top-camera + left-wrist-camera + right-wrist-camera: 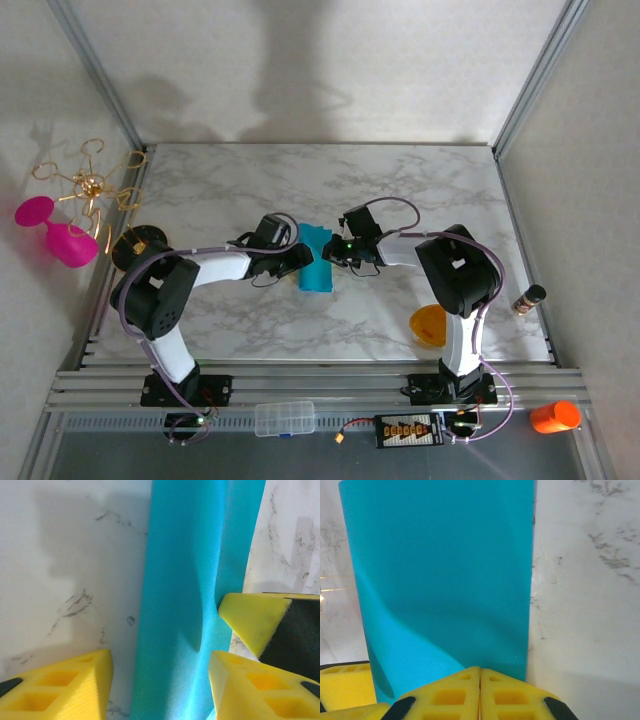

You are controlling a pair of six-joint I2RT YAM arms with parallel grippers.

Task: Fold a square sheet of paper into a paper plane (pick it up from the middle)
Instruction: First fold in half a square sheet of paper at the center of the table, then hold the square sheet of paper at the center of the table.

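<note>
The teal paper (316, 262), folded into a narrow strip, lies mid-tabletop (250, 190), its long axis running from the near edge toward the far one. The left tool (160, 690) stands open, straddling the strip. The right tool (480, 680) is closed, its tips meeting at the paper's edge.

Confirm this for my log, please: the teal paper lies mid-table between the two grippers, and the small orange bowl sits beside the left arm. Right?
Not quite. The small orange bowl sits beside the right arm, not the left, as the top external view shows. The rest stands: the teal paper lies mid-table between the left gripper and the right gripper.
</note>
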